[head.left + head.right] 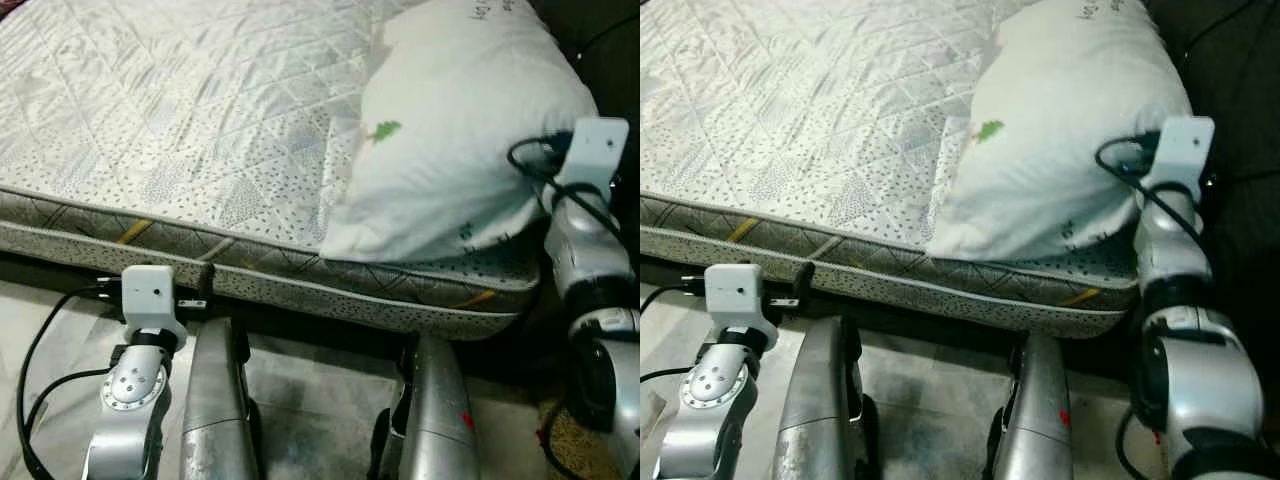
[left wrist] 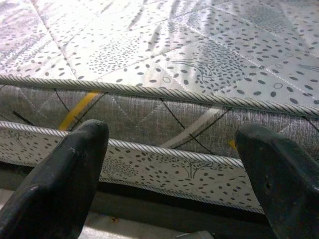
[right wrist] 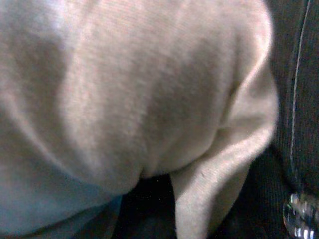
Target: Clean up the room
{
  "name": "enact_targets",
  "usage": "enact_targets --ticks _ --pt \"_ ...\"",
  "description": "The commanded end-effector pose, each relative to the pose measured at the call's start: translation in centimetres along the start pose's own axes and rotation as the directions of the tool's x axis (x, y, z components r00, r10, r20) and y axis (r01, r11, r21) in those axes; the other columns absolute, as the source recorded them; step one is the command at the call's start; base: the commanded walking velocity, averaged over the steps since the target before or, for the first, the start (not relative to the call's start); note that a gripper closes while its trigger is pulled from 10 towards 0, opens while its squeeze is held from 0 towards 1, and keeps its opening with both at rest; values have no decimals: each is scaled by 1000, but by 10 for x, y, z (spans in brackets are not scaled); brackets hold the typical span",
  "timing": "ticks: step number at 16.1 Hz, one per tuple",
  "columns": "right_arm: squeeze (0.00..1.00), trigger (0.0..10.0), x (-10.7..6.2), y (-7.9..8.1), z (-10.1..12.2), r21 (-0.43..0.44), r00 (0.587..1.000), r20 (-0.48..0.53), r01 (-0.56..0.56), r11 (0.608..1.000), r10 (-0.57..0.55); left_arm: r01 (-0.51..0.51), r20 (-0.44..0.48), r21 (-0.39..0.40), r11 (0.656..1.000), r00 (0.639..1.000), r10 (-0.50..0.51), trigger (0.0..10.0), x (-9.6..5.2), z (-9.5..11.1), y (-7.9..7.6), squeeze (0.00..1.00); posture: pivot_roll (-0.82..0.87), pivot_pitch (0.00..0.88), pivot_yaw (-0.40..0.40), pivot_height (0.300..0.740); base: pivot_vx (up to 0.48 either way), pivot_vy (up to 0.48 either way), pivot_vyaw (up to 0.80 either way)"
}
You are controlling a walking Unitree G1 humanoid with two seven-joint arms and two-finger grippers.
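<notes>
R gripper [image 1: 1137, 160] is up against the near corner of the plump white fabric pillow [image 1: 470, 120] with a small green leaf print – wrist cam has soft cream cloth right at the lens, fingers hidden, so can't tell if it's spread or pinched. L gripper [image 2: 172, 149] sits low in front of the bed, its two black fingers [image 2: 60, 184] spread wide w/ nothing between them, aimed at the grey side panel of the quilted white mattress w/ dotted pattern [image 1: 180, 110]. Pillow lies on the mattress's near right corner, overhanging the corded edge slightly – dark surface beside it. Robot's silver legs [image 1: 215, 400] stand on the pale floor below.
</notes>
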State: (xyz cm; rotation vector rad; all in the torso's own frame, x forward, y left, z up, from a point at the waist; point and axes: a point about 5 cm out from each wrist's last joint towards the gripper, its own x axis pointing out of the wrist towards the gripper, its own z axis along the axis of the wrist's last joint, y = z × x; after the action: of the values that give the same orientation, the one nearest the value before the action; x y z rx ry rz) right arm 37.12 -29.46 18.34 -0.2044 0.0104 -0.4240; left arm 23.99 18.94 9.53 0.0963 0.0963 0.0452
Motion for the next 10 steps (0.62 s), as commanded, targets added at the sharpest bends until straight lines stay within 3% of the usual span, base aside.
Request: enact_targets --ticks 1,2,5,10 --pt "0 0 -1 -35 15 8 988 99 122 992 -122 -10 -16 10 1000 1000 10 10000 -2 -4 3 0 50 87 -29 511 0 0 0" --pt "0 0 -4 -40 8 -5 987 91 132 991 -131 -10 -18 11 1000 1000 10 10000 -3 -4 3 0 51 89 -27 511 0 0 0" --pt "0 0 -36 -62 -27 -80 990 43 138 987 -135 0 -33 19 1000 999 1 10000 -7 -6 5 0 33 102 -15 511 0 0 0" --pt "0 0 -71 -70 -52 -123 993 -11 111 986 -114 19 -39 26 999 999 -18 10000 -5 -7 3 0 14 110 -7 511 0 0 0"
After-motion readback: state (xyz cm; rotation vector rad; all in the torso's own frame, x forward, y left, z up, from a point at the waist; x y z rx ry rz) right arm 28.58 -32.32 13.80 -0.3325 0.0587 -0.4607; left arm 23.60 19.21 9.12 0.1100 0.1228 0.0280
